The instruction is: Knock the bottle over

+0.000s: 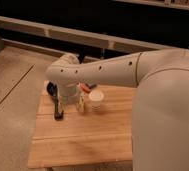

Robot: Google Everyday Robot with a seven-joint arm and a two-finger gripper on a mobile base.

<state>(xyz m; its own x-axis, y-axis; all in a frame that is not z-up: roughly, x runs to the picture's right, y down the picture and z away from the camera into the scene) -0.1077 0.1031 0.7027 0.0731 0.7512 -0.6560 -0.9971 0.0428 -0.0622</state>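
Note:
My gripper's right finger is narrow with a pale yellowish tint. It hangs above the wooden table (83, 140), just left of a white cup (96, 98). My gripper (58, 111) hangs down from the white arm (103, 72) with its dark tip well above the tabletop. This tip is to the left of the right finger, a short gap apart from it. The arm's wrist covers the table area behind the gripper.
A black round pan (51, 89) lies at the table's back left, partly hidden by the wrist. An orange item (85, 87) shows behind the cup. My large white body (168, 115) fills the right side. Floor lies to the left, a dark wall behind.

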